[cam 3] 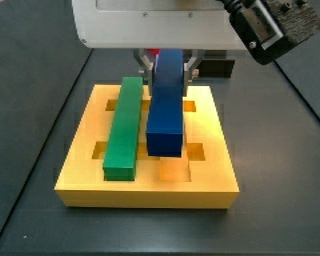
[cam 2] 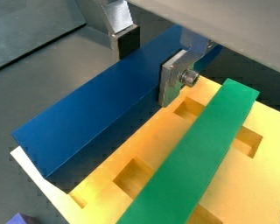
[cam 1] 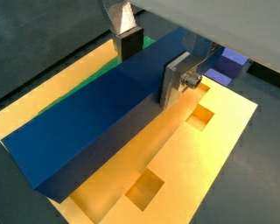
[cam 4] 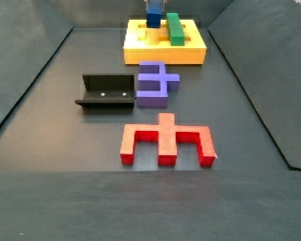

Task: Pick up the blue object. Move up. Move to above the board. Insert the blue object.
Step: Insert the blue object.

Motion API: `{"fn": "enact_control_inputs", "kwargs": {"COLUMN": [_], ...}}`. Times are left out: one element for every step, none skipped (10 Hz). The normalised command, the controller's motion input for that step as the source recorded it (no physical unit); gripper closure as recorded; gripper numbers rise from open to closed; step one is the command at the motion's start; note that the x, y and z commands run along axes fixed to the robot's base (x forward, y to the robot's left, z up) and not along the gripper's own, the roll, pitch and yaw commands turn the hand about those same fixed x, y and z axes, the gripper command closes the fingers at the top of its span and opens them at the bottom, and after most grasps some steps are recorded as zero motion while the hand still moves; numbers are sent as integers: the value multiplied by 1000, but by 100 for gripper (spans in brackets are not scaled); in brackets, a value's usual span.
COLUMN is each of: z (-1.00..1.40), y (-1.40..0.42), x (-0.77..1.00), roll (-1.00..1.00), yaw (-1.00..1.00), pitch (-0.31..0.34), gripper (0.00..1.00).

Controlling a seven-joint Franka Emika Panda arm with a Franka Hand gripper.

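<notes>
The blue object (cam 1: 90,127) is a long dark blue bar lying lengthwise between the silver fingers of my gripper (cam 1: 150,72), which is shut on it near its far end. In a side view the blue object (cam 3: 164,110) hangs just over the middle of the yellow board (cam 3: 149,185), parallel to the grooves, with its near end a little above the surface. Both wrist views show it, and the blue object (cam 2: 90,114) casts a shadow on the board (cam 2: 101,179). The gripper (cam 2: 149,70) has one pad on each long side of the bar.
A green bar (cam 3: 123,120) lies in the board's groove beside the blue one. On the floor in front of the board (cam 4: 166,47) sit a purple block (cam 4: 156,82), the dark fixture (cam 4: 109,91) and a red piece (cam 4: 168,141).
</notes>
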Motion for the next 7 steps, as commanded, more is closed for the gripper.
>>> {"fn": "enact_control_inputs", "kwargs": {"z": [-114, -126, -126, -143, -226, -277, -311], "y": [-103, -103, -106, -134, -231, -340, -303], "x": [0, 0, 0, 0, 0, 0, -43], "roll": [61, 60, 61, 84, 140, 219, 216], "yaw": [0, 0, 0, 0, 0, 23, 26], "pitch": [-6, -7, -14, -13, -44, -60, -83], "gripper": [100, 100, 100, 100, 100, 100, 100]}}
